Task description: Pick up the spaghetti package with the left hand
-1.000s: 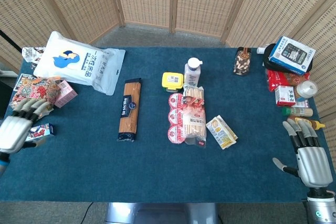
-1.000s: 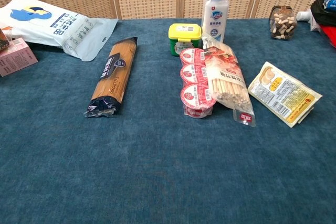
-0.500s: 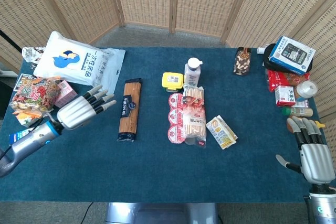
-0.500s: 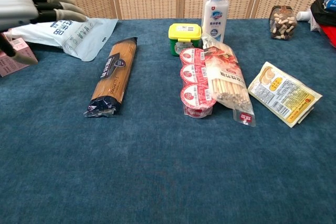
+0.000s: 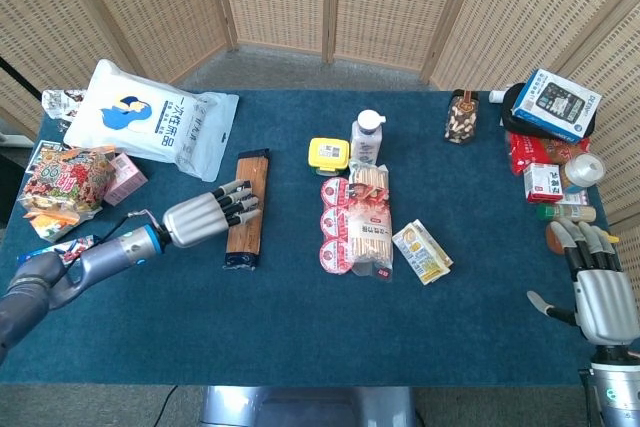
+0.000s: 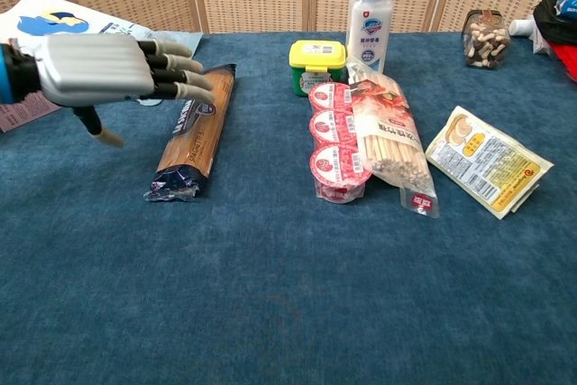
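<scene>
The spaghetti package point(image 5: 247, 219) point(image 6: 195, 137) is a long clear pack with a dark label, lying lengthwise on the blue table left of centre. My left hand point(image 5: 205, 216) point(image 6: 108, 69) hovers at its left side with fingers stretched out over the pack's middle and thumb hanging down; it holds nothing. In the chest view the fingertips reach the pack's upper half. My right hand point(image 5: 593, 287) stays at the table's right front edge, fingers extended, empty.
A white bag point(image 5: 150, 119) lies behind the left hand, snack packs point(image 5: 68, 179) at the far left. Right of the spaghetti stand a yellow tub point(image 6: 316, 61), a white bottle point(image 6: 372, 8), three red cups point(image 6: 335, 144) and a chopstick pack point(image 6: 388, 139).
My left hand has swept right from the table's left edge to the spaghetti package, its fingers now over the pack. The right hand has barely shifted.
</scene>
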Controlling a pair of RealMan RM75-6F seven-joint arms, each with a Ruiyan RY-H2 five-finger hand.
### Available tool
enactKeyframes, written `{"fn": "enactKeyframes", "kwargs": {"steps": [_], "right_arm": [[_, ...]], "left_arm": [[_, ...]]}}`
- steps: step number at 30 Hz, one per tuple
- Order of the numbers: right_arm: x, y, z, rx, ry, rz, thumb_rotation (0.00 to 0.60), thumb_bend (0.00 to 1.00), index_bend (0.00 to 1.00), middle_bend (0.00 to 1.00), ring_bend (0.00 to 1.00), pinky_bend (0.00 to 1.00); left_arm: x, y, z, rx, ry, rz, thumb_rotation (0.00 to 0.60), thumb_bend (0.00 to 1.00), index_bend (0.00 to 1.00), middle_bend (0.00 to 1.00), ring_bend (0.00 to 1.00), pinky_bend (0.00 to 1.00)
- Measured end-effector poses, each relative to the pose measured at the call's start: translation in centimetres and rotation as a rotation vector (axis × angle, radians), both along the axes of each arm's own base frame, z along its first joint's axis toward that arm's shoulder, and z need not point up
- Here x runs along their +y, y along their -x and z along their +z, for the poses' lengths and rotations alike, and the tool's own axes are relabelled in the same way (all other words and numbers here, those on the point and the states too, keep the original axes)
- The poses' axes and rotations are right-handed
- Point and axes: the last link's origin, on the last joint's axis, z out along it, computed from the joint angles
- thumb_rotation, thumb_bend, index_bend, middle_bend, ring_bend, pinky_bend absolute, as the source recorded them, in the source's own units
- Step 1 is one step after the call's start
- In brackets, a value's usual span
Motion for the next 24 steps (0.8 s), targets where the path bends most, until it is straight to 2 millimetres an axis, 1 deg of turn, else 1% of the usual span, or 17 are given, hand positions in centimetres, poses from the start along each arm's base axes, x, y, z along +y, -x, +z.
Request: {"fn": "enactKeyframes", "kwargs": {"steps": [5,12,15,16,17,18,19,20,21,22,23,24], "right_arm": [[0.1,0.2,0.4,-0.007,0.015,-0.005,0.600,0.00,0.00,0.00,0.00,0.00],[0.2,0.4,1.0,-0.017,0.030,-0.006,0.600,0.00,0.00,0.00,0.00,0.00],[0.2,0.4,1.1,-0.020,0.033,-0.005,0.600,0.00,0.00,0.00,0.00,0.00],[0.2,0.4,1.2,-0.021,0.033,-0.005,0.600,0.00,0.00,0.00,0.00,0.00],[0.2,0.4,1.2,-0.022,0.034,-0.005,0.600,0.00,0.00,0.00,0.00,0.00],[0.2,0.4,1.2,-0.023,0.034,-0.004,0.600,0.00,0.00,0.00,0.00,0.00],[0.3,0.4,1.3,-0.023,0.035,-0.004,0.600,0.00,0.00,0.00,0.00,0.00],[0.3,0.4,1.3,-0.023,0.036,-0.003,0.600,0.00,0.00,0.00,0.00,0.00],[0.3,0.4,1.3,-0.024,0.037,-0.002,0.600,0.00,0.00,0.00,0.00,0.00],[0.3,0.4,1.3,-0.024,0.039,-0.002,0.600,0.00,0.00,0.00,0.00,0.00],[0.3,0.4,1.4,-0.024,0.040,-0.001,0.600,0.00,0.00,0.00,0.00,0.00],[0.4,0.4,1.4,-0.025,0.041,-0.001,0.600,0.00,0.00,0.00,0.00,0.00]], "left_arm": [[0.2,-0.6,-2.1,0.025,0.024,-0.011,0.600,0.00,0.00,0.00,0.00,0.00],[0.4,-1.3,-4.0,0.053,0.051,-0.020,0.600,0.00,0.00,0.00,0.00,0.01],[0.4,-1.6,-4.8,0.065,0.064,-0.014,0.600,0.00,0.00,0.00,0.00,0.08],[0.4,-1.8,-5.0,0.065,0.069,-0.011,0.600,0.00,0.01,0.00,0.00,0.15],[0.4,-2.0,-5.2,0.056,0.074,-0.007,0.600,0.00,0.04,0.02,0.04,0.23],[0.4,-2.2,-5.4,0.046,0.080,-0.005,0.600,0.02,0.14,0.12,0.16,0.35],[0.4,-2.5,-5.5,0.033,0.086,-0.004,0.600,0.06,0.30,0.31,0.35,0.51],[0.3,-2.9,-5.8,0.019,0.094,-0.005,0.600,0.10,0.40,0.44,0.47,0.59],[0.3,-3.1,-5.9,0.014,0.099,-0.004,0.600,0.15,0.54,0.58,0.61,0.69],[0.3,-3.2,-6.0,0.015,0.102,-0.003,0.600,0.20,0.63,0.67,0.70,0.76],[0.3,-3.3,-6.2,0.021,0.104,-0.001,0.600,0.23,0.69,0.74,0.76,0.81],[0.4,-3.4,-6.4,0.026,0.104,0.001,0.600,0.24,0.73,0.77,0.80,0.84]]}}
